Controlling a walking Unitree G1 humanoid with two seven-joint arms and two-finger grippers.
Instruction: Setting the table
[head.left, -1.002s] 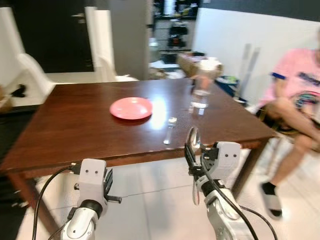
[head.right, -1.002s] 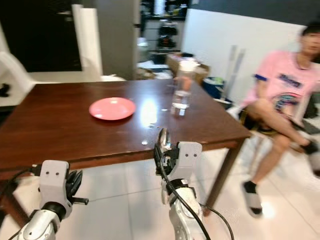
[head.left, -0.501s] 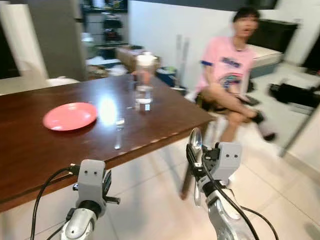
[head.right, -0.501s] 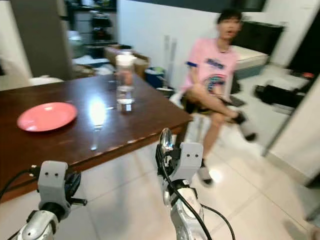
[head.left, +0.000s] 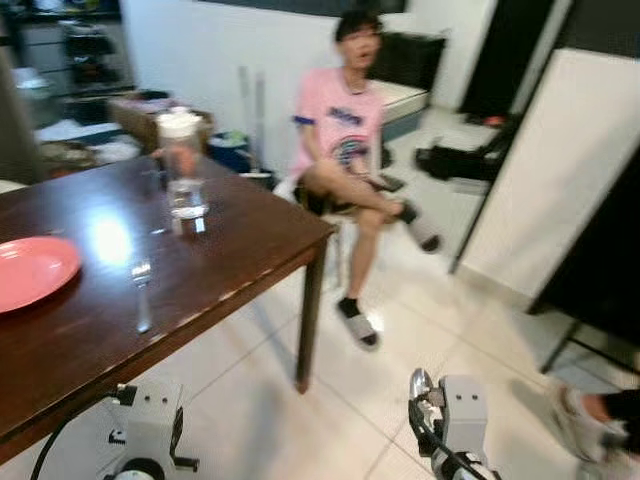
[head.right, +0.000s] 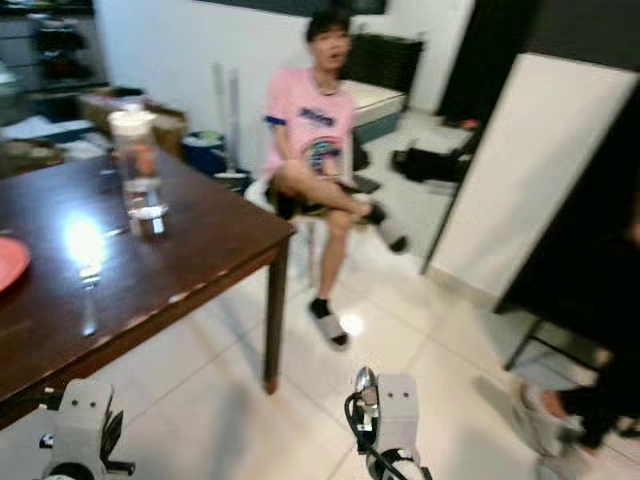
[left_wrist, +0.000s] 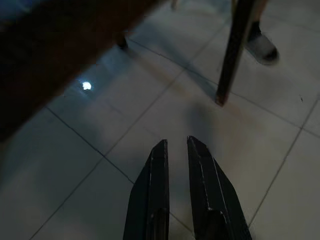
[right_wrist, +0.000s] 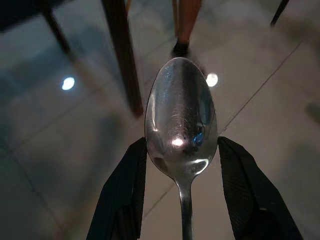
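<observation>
A metal spoon (right_wrist: 181, 120) stands bowl-up between the two black fingers of my right gripper (right_wrist: 181, 150), which is shut on the sides of its bowl. The right gripper (head.left: 424, 398) is low over the tiled floor, right of the table and apart from it. On the dark wooden table (head.left: 250, 250) lie a pink plate (head.left: 30, 272) at the left edge and a fork (head.left: 141, 290) beside it. A glass jar (head.left: 183, 170) with some water stands farther back. My left gripper (left_wrist: 176, 145) hangs below the table's front edge, fingers together, holding nothing.
A person in a pink shirt (head.left: 345, 120) sits on a chair just past the table's far right corner, legs crossed. Another person's foot (head.left: 578, 420) shows at the lower right. A white wall panel (head.left: 560, 170) stands right. A table leg (head.left: 308, 320) is close ahead.
The camera has swung to the right, so the table has slid to the left of the picture. Both grippers sit lower in the picture. The spoon stays in the right gripper.
</observation>
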